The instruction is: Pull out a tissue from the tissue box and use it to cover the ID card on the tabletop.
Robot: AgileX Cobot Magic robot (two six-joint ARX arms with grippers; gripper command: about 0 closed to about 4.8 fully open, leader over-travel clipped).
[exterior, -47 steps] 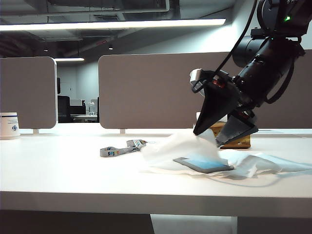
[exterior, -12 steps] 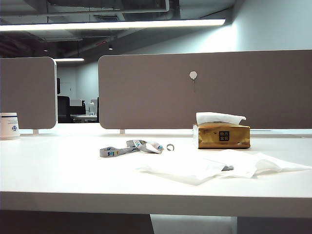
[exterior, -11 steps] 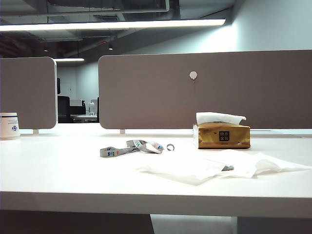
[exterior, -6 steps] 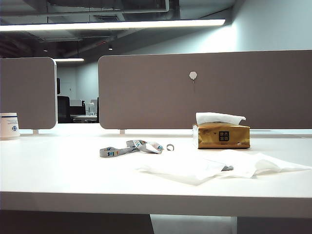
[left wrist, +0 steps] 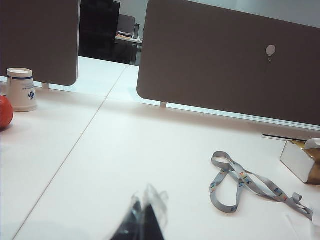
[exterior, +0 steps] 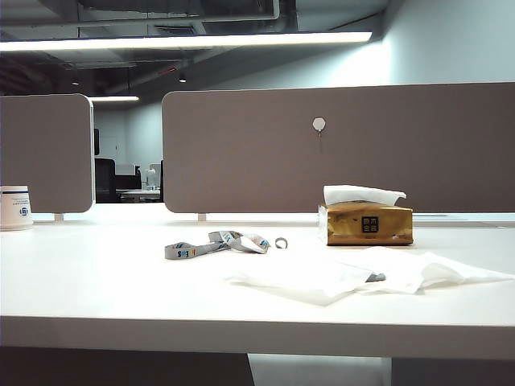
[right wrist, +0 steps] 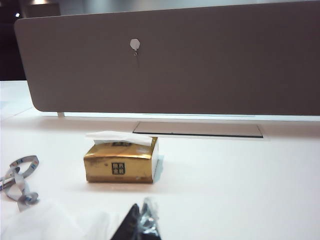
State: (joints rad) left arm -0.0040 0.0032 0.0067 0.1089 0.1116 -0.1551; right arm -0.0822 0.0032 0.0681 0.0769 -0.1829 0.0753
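The white tissue (exterior: 318,275) lies flat on the tabletop (exterior: 121,281), in front of the golden-brown tissue box (exterior: 368,224), which has more white paper at its slit. It covers the ID card; only a small dark corner (exterior: 376,277) peeks out at its right side. The card's grey lanyard (exterior: 211,244) and metal ring (exterior: 281,242) trail out to the left. Neither arm shows in the exterior view. My left gripper (left wrist: 144,216) is shut and empty, back from the lanyard (left wrist: 239,183). My right gripper (right wrist: 141,220) is shut and empty, back from the tissue box (right wrist: 121,163).
A wider white sheet (exterior: 438,268) spreads to the right of the tissue. A white cup (exterior: 14,207) stands at the far left, with a red round object (left wrist: 4,112) beside it. Grey partition panels (exterior: 322,153) close off the back of the desk.
Four seconds ago my right gripper was low over the card, open, with the tissue let go. Now the arm has left the exterior view and the tissue lies over the card. Nothing on the table moved in the last second.
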